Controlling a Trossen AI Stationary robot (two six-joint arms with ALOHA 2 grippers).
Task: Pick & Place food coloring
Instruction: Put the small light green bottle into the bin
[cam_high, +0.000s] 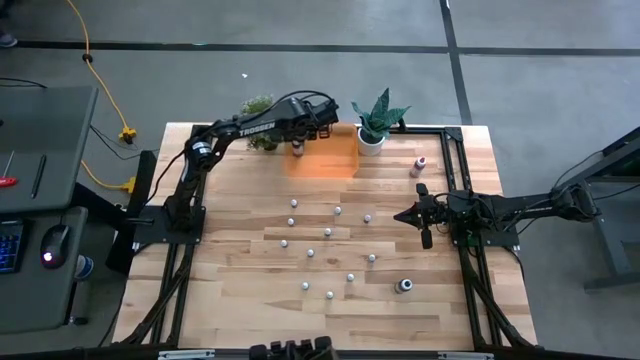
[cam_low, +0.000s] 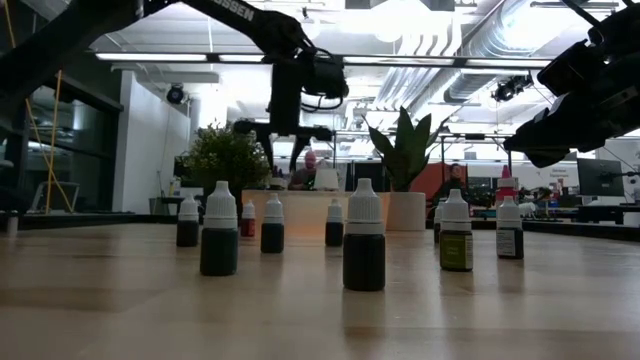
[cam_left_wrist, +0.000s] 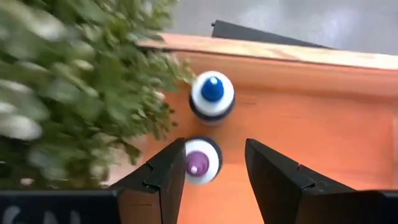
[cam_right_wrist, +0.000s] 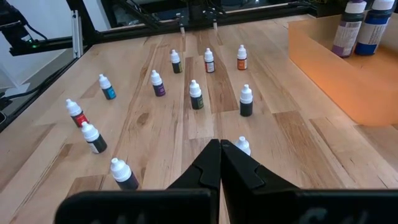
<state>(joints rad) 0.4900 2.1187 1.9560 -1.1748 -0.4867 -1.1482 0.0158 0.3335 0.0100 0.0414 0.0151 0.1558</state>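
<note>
Left wrist view — left gripper (cam_left_wrist: 219, 171) open over a purple-capped bottle (cam_left_wrist: 199, 161) in the orange tray's (cam_left_wrist: 323, 106) corner — right gripper (cam_right_wrist: 220, 163) closed.

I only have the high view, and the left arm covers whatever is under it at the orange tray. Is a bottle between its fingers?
Observer: No. The left wrist view shows the left gripper open, with a purple-tipped bottle standing on the orange tray below its fingers.
Operator: Anything else in there?
Observer: A blue-tipped bottle stands just beyond it, beside the bushy plant.
Operator: And the right gripper?
Observer: The right gripper is shut and empty, facing the loose bottles on the table.
</note>
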